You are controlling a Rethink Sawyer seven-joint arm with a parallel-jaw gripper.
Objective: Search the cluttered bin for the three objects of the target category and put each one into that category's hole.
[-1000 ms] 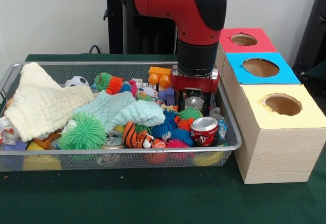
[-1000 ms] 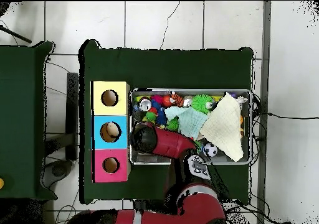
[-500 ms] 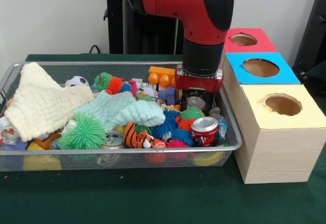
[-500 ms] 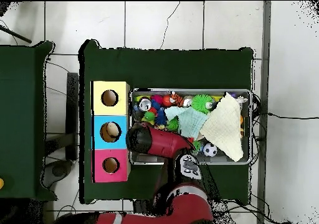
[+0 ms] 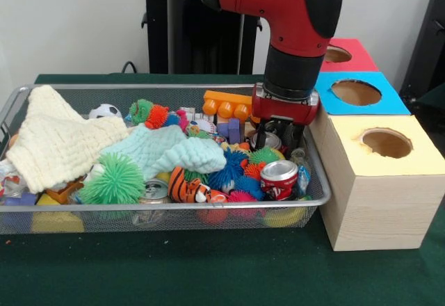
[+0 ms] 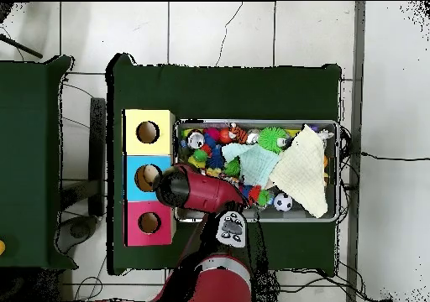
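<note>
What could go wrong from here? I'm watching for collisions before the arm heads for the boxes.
1. The gripper hangs low inside the silver wire mesh bin, close to its wall and the yellow-topped wooden box; a sideways move without lifting might strike either.
2. The crushed red soda can lies just in front and could get knocked.

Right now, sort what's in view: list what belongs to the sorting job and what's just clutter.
Job (cans seem the target, judging by where the arm is):
gripper
silver can at the gripper
red can
wire bin
wooden hole boxes

Clutter:
cream cloth
mint cloth
green spiky ball
tiger toy
soccer ball
</note>
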